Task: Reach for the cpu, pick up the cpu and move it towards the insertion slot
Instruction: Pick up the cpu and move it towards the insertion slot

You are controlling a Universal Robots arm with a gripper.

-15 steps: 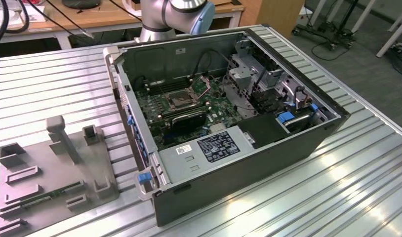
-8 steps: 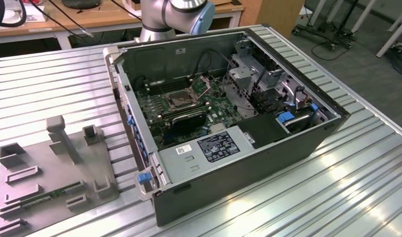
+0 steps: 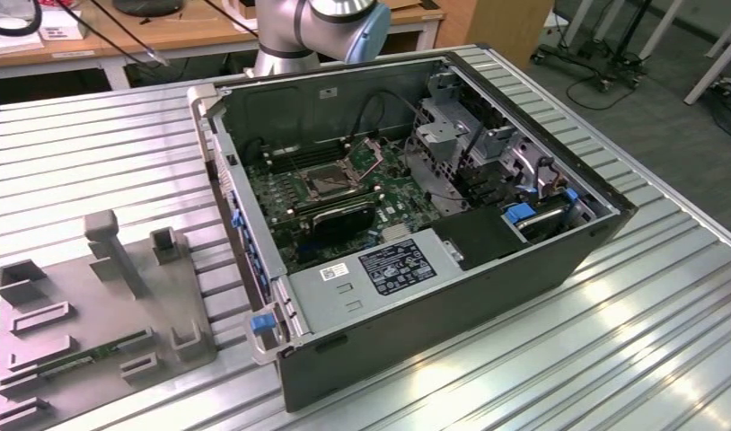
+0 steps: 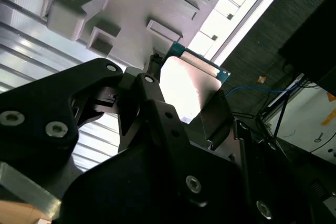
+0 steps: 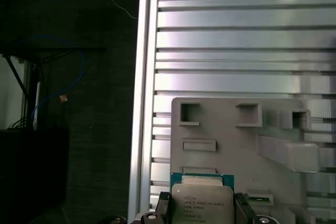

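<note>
The work surface is a ribbed aluminium table (image 3: pixel 653 314), its ridges bright under the room light. On it stand an open computer case (image 3: pixel 462 314) and, toward the exterior view's left, a grey moulded plastic tray (image 3: pixel 102 310). The tray's rectangular recesses and upright posts are shaped to locate parts, and a thin green memory stick (image 3: pixel 96 352) lies in one recess.

In both wrist views the gripper (image 5: pixel 202 204) is closed on the cpu (image 5: pixel 202 196). Its black fingers (image 4: pixel 149 98) press on opposite edges, which leaves the flat silvery lid untouched. The chip hangs over the tray, apart from it as far as I can judge.

The insertion slot (image 3: pixel 321 183) is a dark square in a metal frame amid green circuit board. It sits inside the case, well apart from the tray.
</note>
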